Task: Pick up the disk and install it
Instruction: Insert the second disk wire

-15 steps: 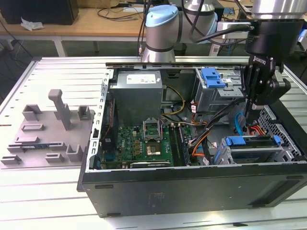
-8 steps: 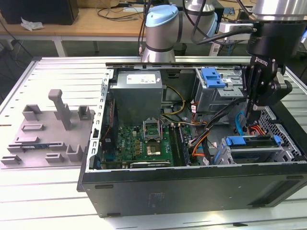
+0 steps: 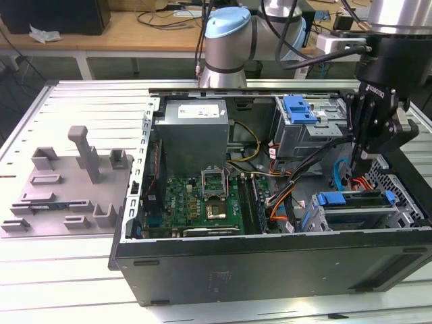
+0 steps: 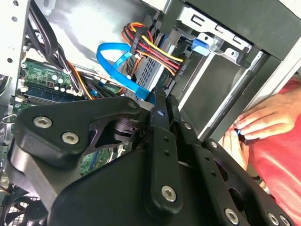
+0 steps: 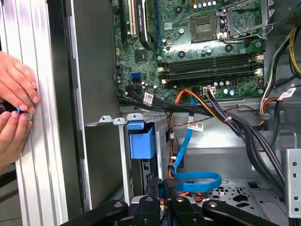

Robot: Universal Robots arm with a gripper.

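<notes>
The disk (image 3: 354, 201), a silver drive in a blue carrier, sits in the lower drive bay at the case's front corner, on the exterior view's right. In the first wrist view its blue carrier tab (image 5: 141, 141) fills the bay mouth. The second wrist view shows the drive's grey body (image 4: 151, 75) with coloured power wires and a blue data cable at its end. My gripper (image 3: 360, 172) hangs just above the disk's cabled end. Its fingers are nearly closed, as both wrist views show (image 4: 162, 96) (image 5: 162, 184), most likely on a cable connector.
A person's hands (image 5: 16, 94) (image 4: 256, 122) rest outside the case wall by the bay. Cable bundles (image 5: 235, 122) cross between motherboard (image 3: 202, 196) and bay. The grey power supply (image 3: 196, 128) and an upper drive cage (image 3: 304, 121) stand at the back. A grey fixture (image 3: 67, 189) lies beside the case.
</notes>
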